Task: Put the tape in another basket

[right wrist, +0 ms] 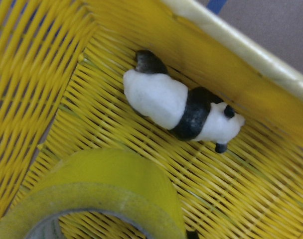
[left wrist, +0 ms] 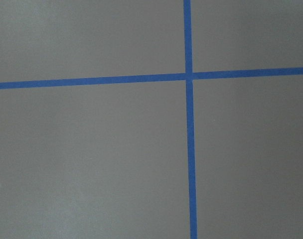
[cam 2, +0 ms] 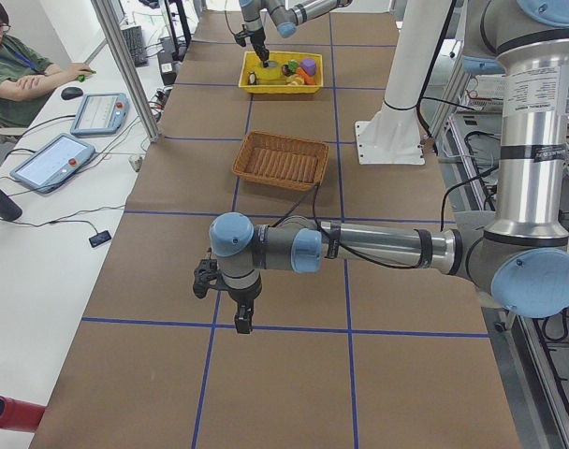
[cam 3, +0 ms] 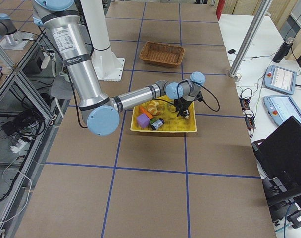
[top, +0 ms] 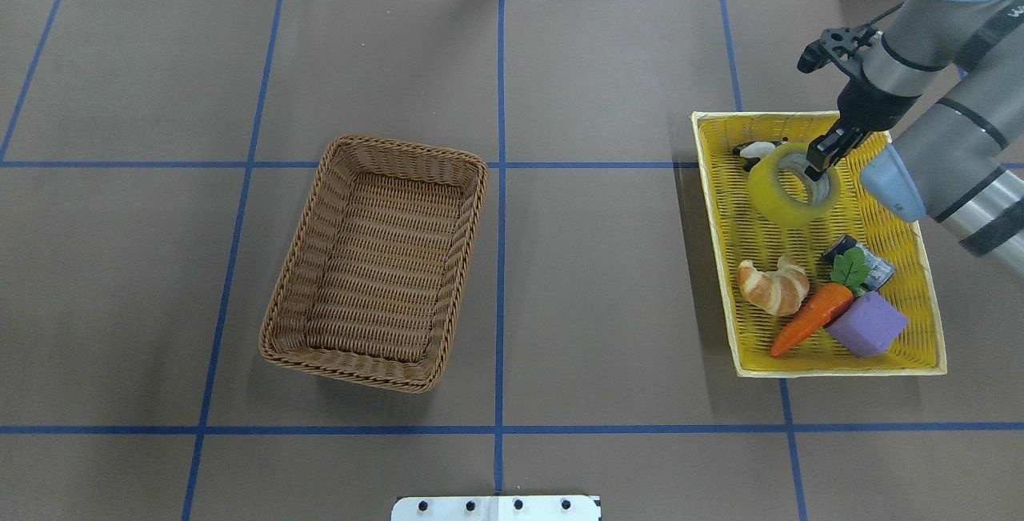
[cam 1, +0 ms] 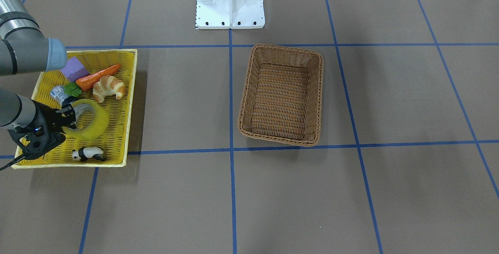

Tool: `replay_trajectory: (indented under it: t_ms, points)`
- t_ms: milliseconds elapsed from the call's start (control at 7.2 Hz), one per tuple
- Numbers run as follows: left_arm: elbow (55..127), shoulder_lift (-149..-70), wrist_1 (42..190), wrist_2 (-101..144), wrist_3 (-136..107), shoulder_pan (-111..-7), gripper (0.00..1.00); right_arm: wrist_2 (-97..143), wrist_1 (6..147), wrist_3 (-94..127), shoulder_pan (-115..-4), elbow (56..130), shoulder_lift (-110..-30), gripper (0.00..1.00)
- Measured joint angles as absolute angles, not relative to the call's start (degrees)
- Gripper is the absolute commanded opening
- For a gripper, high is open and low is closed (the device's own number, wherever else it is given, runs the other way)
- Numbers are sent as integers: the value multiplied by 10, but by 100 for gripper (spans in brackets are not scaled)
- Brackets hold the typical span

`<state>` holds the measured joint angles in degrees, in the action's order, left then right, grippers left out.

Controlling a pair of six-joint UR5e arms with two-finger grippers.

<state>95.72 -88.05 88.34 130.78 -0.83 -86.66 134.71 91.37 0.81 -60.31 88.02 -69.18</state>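
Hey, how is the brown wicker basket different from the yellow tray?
The brown basket is deep with tall walls; the yellow tray is shallow. The brown basket holds nothing, while the yellow tray holds the tape, a croissant, a carrot and more. Both are woven and rectangular.

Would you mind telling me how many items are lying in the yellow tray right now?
6: panda at one end, tape beside it, croissant and silver cylinder in the middle, carrot and purple block at the other end. Smaller items might be hidden.
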Motion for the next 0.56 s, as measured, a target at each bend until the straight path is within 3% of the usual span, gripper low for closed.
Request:
replay_trajectory:
  t_ms: [556]
  points:
    - [961, -946, 924, 1316, -30, -831, 98, 1342, 838, 185, -603, 905, -639, 0]
